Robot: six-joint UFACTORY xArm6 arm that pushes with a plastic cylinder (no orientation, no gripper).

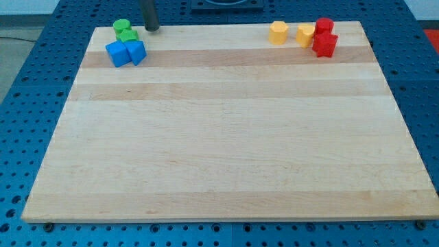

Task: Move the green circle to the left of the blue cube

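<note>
The green circle sits near the board's top left corner, touching a second green block just below it. Two blue blocks lie right below these: the blue cube on the left and a blue triangle on the right, touching each other. My tip rests on the board just to the right of the green blocks, a small gap away, and above the blue triangle.
At the top right are two yellow blocks and two red blocks clustered together. The wooden board lies on a blue perforated table.
</note>
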